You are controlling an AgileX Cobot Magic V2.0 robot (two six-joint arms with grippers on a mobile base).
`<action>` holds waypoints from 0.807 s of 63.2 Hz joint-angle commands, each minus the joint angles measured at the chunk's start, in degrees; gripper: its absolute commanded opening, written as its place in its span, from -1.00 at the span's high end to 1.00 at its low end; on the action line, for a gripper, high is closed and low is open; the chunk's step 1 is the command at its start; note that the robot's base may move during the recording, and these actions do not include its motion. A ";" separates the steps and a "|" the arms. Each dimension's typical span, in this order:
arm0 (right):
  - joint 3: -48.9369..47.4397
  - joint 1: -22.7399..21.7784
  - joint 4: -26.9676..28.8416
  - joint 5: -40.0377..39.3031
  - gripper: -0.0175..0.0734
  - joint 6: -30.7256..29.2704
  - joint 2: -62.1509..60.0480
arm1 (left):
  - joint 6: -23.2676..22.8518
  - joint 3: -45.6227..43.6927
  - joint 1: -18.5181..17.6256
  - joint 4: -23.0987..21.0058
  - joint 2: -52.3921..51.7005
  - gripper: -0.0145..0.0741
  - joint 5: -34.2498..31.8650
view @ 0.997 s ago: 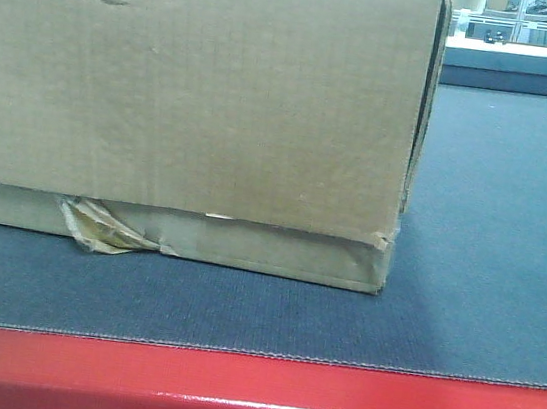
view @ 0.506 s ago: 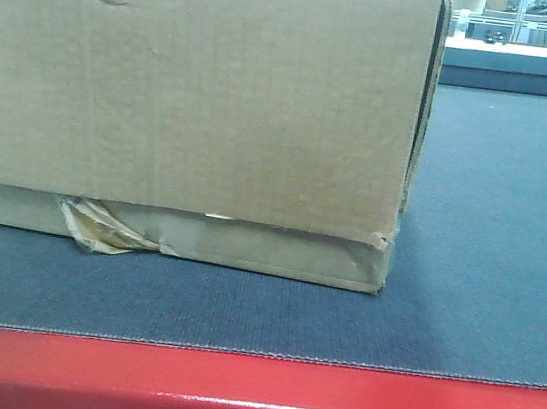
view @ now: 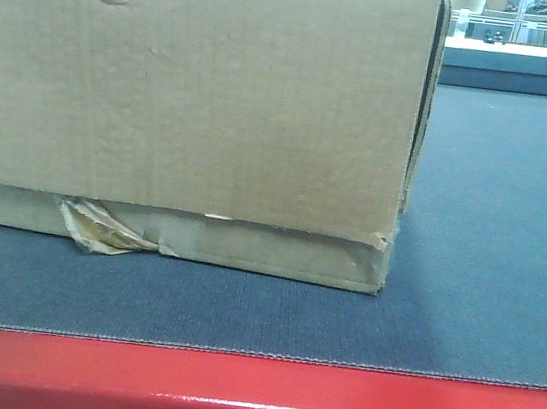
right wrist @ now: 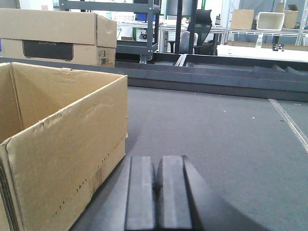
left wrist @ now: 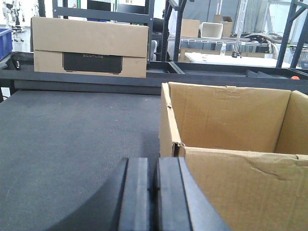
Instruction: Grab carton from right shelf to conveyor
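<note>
The carton, a plain brown open-topped box with a wad of yellowish tape at its bottom front, rests on the dark grey conveyor belt behind the red front frame. In the left wrist view the carton lies just right of my left gripper, which is shut and empty above the belt. In the right wrist view the carton lies just left of my right gripper, also shut and empty over the belt. The right shelf is out of view.
A second cardboard box with a black label stands beyond the belt's far dark rail; it also shows in the right wrist view. Metal racks, tables and white bins fill the background.
</note>
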 commanded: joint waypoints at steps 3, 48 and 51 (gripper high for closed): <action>0.02 -0.30 -0.55 -1.56 0.76 -0.33 -0.43 | 0.05 0.41 1.65 -0.95 -0.61 0.70 -0.70; 0.02 -0.30 -0.55 -2.44 0.76 -0.33 -0.43 | 0.16 25.41 9.84 -2.49 -6.81 0.70 -17.40; 0.02 -0.30 -0.55 -2.44 0.76 -0.33 -0.43 | 0.16 25.41 9.84 -2.49 -6.81 0.70 -17.71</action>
